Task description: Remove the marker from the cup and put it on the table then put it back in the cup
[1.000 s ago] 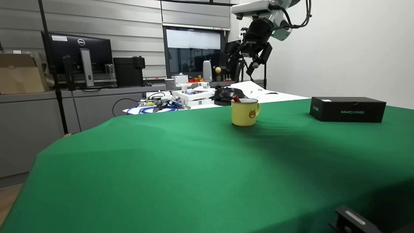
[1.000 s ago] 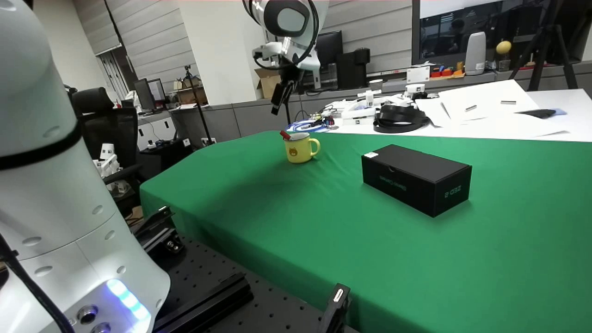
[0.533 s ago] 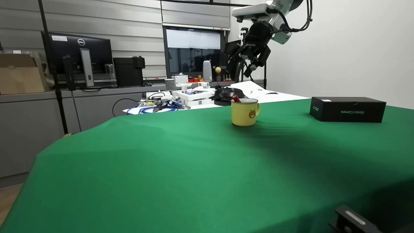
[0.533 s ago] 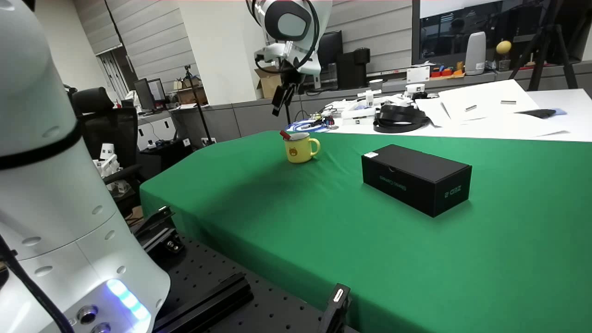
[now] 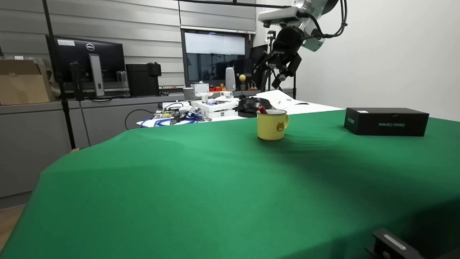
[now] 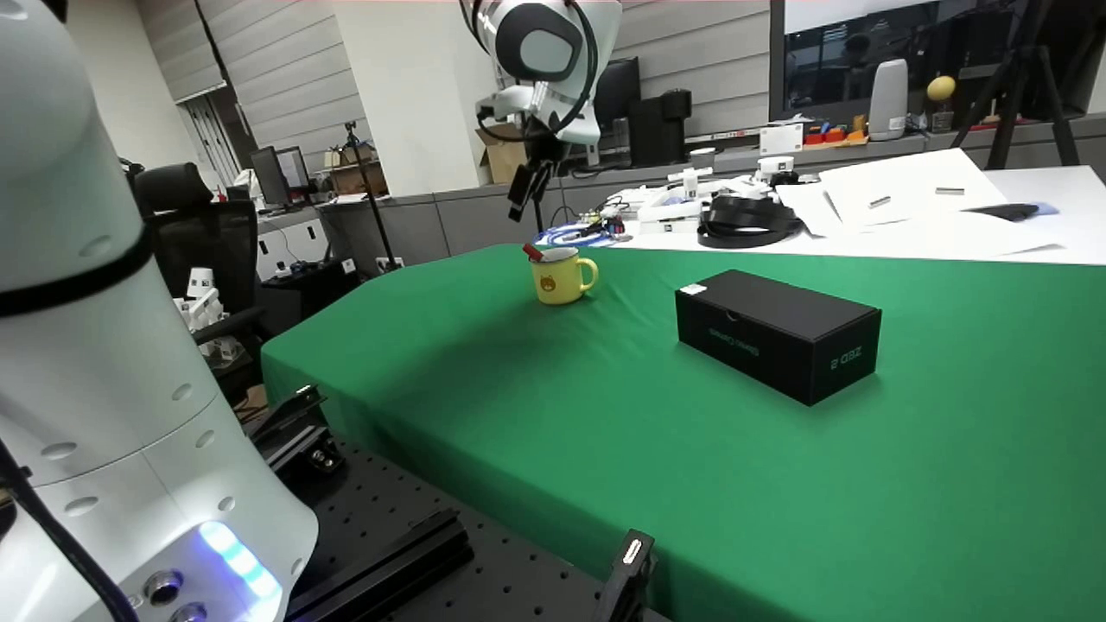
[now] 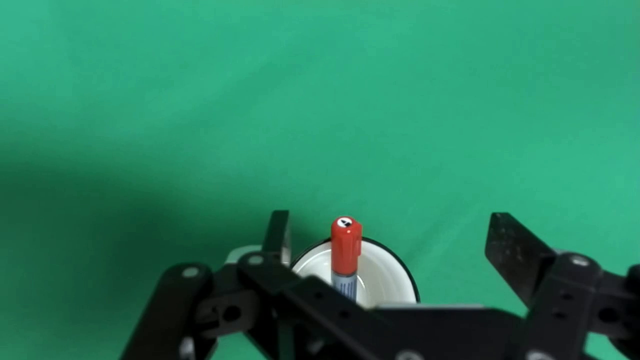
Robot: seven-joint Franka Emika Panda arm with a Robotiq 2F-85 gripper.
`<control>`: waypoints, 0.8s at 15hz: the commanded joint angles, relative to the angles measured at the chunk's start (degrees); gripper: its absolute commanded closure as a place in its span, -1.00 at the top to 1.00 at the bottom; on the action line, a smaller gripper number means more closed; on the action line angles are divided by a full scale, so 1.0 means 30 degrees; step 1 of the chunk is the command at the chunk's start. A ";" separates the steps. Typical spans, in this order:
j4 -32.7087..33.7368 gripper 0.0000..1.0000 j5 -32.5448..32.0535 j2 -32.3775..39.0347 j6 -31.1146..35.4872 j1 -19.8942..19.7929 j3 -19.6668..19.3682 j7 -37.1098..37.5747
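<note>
While the black two-fingered gripper (image 7: pixel 390 232) hangs, fingers (image 7: pixel 517 257) spread wide, above the green-covered table (image 6: pixel 778 484), the red-capped marker (image 7: pixel 346 250) leans inside the small yellow mug (image 6: pixel 557 282), left of the black rectangular box (image 6: pixel 760 345).

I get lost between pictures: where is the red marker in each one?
In an exterior view, the red marker is right of centre, sticking out of the cup.
In an exterior view, the red marker is just left of centre, above mid-height.
In the wrist view, the red marker is just right of centre, below mid-height.
Shared landmark: the cup, white inside in the wrist view.
</note>
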 commanded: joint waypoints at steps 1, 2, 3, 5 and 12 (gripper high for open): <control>0.0047 1.00 0.0225 0.0459 -0.0133 -0.0047 -0.0243 0.0314; 0.0039 1.00 0.0258 0.0627 -0.0075 -0.0072 -0.0271 0.0246; 0.0065 1.00 0.0313 0.0818 -0.0082 -0.0112 -0.0301 0.0157; 0.0137 1.00 0.0350 0.1200 -0.0146 -0.0158 -0.0364 0.0168; 0.0212 1.00 0.0512 0.1992 -0.0200 -0.0184 -0.0304 0.0166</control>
